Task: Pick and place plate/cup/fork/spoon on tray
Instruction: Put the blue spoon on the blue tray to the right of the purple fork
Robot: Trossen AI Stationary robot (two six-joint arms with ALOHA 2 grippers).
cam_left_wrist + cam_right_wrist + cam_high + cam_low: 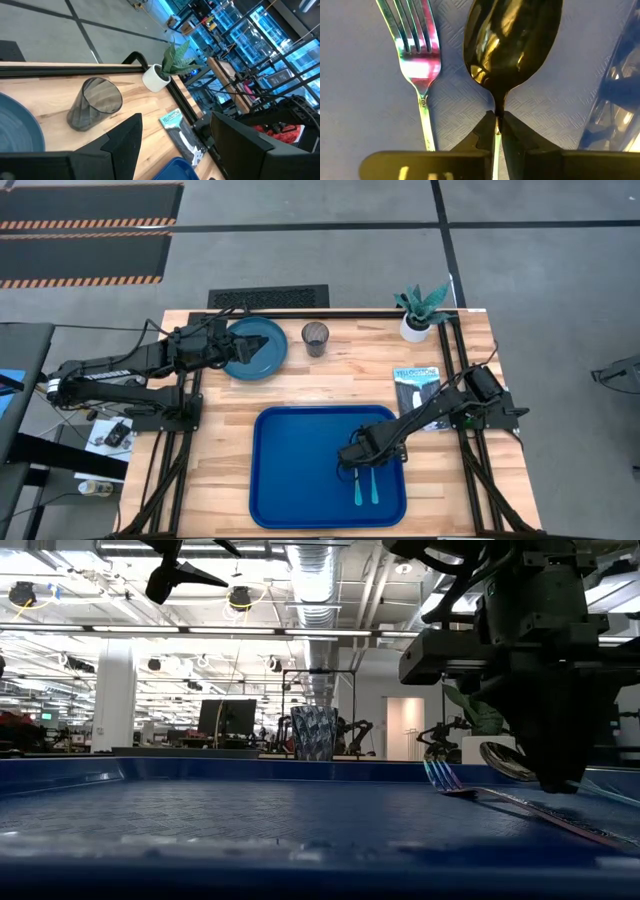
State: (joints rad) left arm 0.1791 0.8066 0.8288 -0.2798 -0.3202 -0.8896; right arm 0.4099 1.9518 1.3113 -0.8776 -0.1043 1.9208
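Note:
The blue tray lies at the table's near middle. The fork lies flat on it. The spoon lies beside the fork, toward the table's right. My right gripper is low over the tray and shut on the spoon. The two light blue handles point toward the near edge. The teal plate rests on the table at the far left. The glass cup stands to its right. My left gripper hovers open over the plate and holds nothing. My right gripper pinches the spoon's thin neck, just behind the bowl, between its two fingertips. The fingers come from above and lie across the spoon. In the low view the bowl sits a little above the tray floor.
A white pot with a green plant stands at the far right corner. A flat printed packet lies on the right, between the plant and the tray. Bare wood lies between the plate and the tray.

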